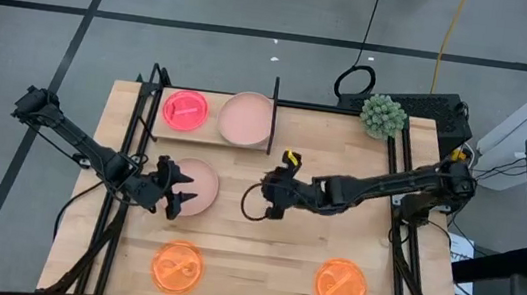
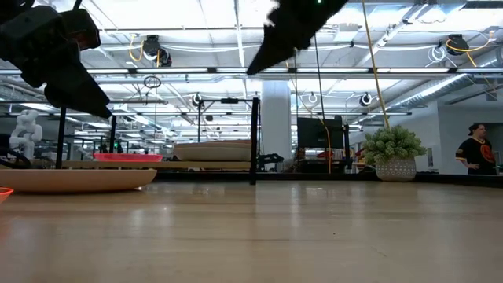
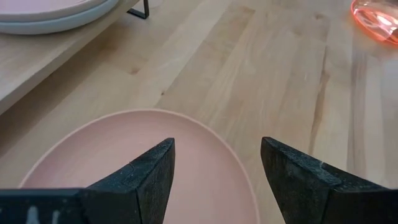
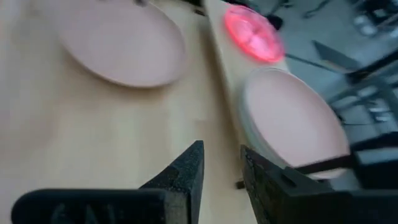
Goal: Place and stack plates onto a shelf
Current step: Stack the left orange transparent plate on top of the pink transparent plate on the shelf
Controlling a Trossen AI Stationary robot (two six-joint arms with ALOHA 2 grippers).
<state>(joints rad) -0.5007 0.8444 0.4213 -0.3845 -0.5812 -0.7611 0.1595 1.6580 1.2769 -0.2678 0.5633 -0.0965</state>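
A pale-pink plate lies flat on the table, left of middle. My left gripper hangs open well above it, both fingers over the plate, not touching. My right gripper hovers high over the table's middle, its fingers a narrow gap apart with nothing between them. On the shelf at the far left rest a neon pink plate and a pale-pink plate stacked on a paler one.
Two orange plates lie near the table's front edge. A small potted plant stands at the far right. The shelf's black post rises beside the stack. A person stands far off in the room.
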